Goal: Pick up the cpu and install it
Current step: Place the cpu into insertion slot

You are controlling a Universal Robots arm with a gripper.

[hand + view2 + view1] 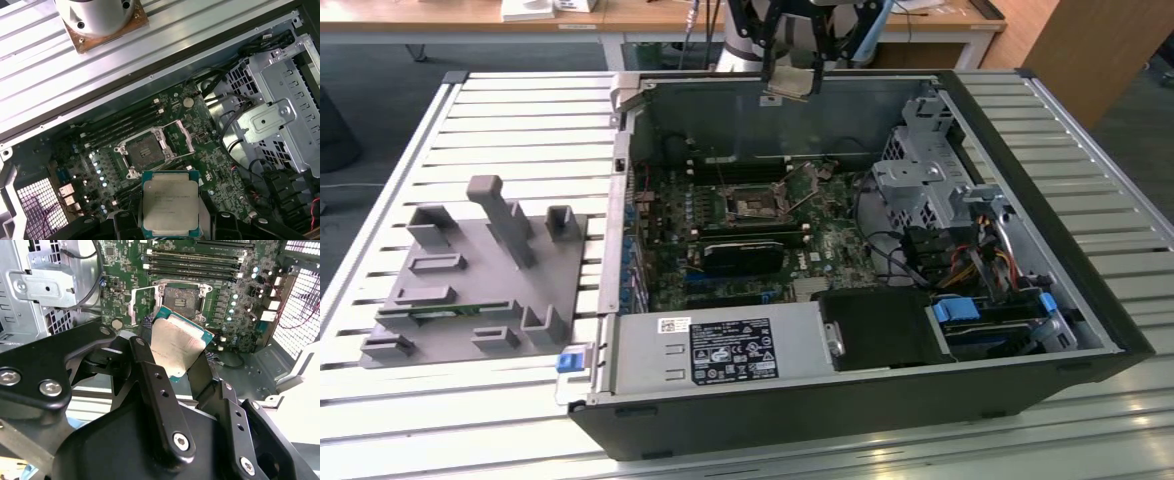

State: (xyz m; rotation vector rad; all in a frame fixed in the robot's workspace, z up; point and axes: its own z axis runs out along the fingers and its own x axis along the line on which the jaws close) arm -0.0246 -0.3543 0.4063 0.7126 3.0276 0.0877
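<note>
One cpu (179,342), held aloft

Your gripper (175,362) is clamped on it — a flat square, dull silver top, green rim — well above the silver-framed socket (182,300). In the second wrist view its black fingers (150,375) cover two chip edges.

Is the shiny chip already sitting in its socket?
No, the gripper holds the cpu up in the air, and the socket on the motherboard lies empty.

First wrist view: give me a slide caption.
Gripper holds the cpu over the open computer case, empty socket in sight.
</note>
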